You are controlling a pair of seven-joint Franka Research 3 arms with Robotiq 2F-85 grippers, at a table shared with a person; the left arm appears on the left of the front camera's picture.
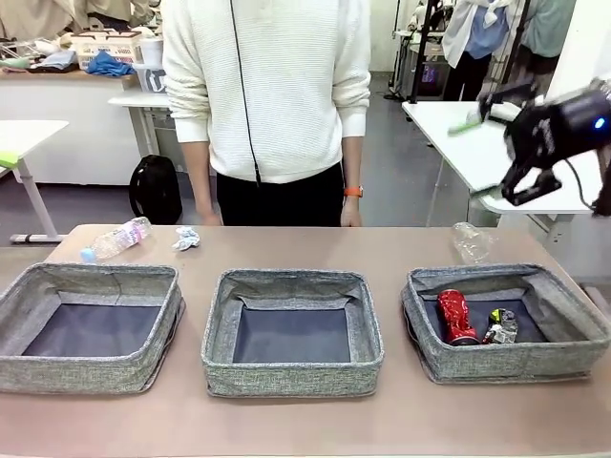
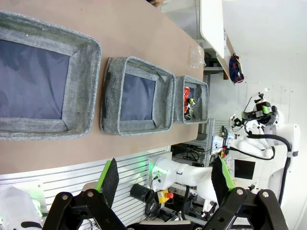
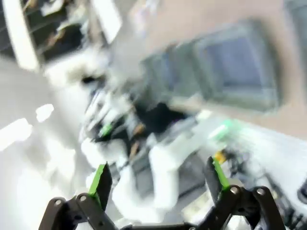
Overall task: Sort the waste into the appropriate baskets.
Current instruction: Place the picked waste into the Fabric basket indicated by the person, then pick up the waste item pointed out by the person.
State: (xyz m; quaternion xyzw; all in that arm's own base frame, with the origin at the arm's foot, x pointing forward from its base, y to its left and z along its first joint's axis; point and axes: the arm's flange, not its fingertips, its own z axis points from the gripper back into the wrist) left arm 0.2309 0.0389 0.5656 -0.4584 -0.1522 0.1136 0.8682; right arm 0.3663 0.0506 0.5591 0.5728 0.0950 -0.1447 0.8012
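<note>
Red can (image 1: 456,317) and silver can (image 1: 501,326) lay in the right basket (image 1: 506,364); the right gripper (image 1: 477,157), open and high at far right, should descend squarely astride the bottle (image 1: 471,241) just beyond it, while the left gripper (image 2: 165,177) hung open.

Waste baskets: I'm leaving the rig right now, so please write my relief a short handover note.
Left gripper: open, empty.
Right gripper: open, empty, raised high on the right.
Done: red can and silver-black can lie in the right basket.
To do: a bottle and the paper wad on the table behind the left basket, a second bottle behind the right basket.
</note>
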